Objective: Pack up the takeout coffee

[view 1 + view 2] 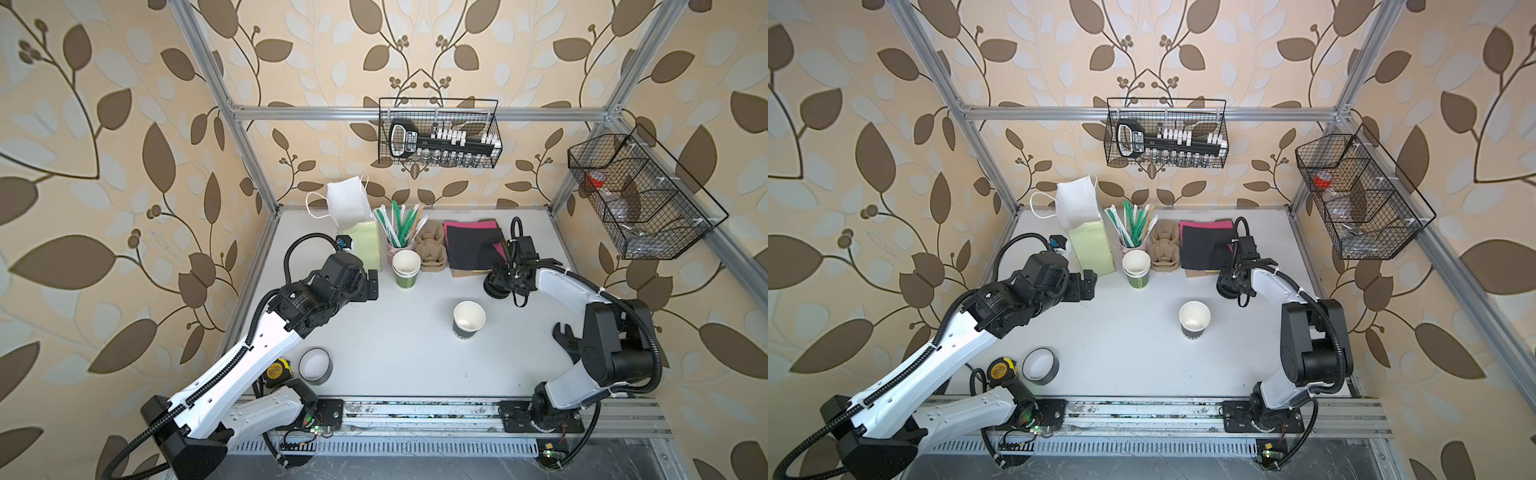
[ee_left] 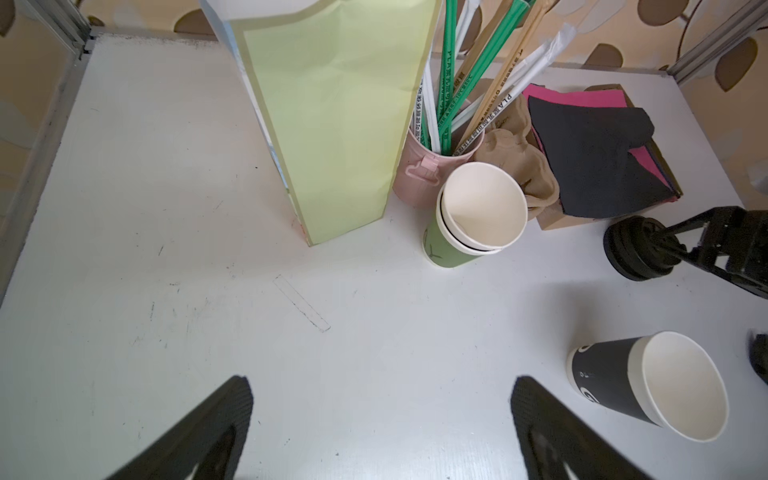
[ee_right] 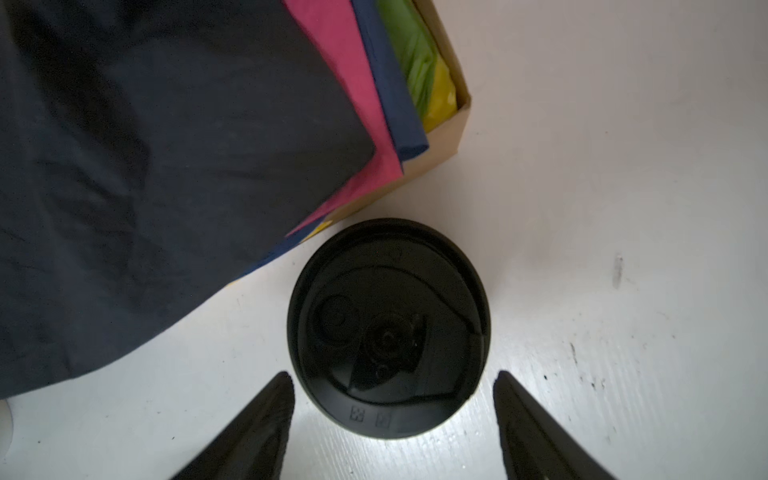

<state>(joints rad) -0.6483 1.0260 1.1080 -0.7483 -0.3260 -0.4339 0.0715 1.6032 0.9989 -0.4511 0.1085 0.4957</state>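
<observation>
Takeout coffee cup (image 1: 468, 322) stands lidless, centre-right. Right gripper (image 3: 393, 375), spread, flanks the stacked black lids (image 3: 388, 328); closing here might lift several together. Left gripper (image 2: 381, 379) is spread, empty.

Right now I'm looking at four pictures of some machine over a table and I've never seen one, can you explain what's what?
These are two robot arms, white and black, mounted at the near edge of a white table. Two pictures look down on everything from above; the other two come from a camera on each arm's wrist. On the table stand a lidless black paper cup, a stack of green cups, a pale green paper bag, a pink pot of straws, coloured napkins and a roll of tape. The left hand is open and holds nothing. The right hand is open too, its fingers either side of a black lid, not gripping it.
</observation>
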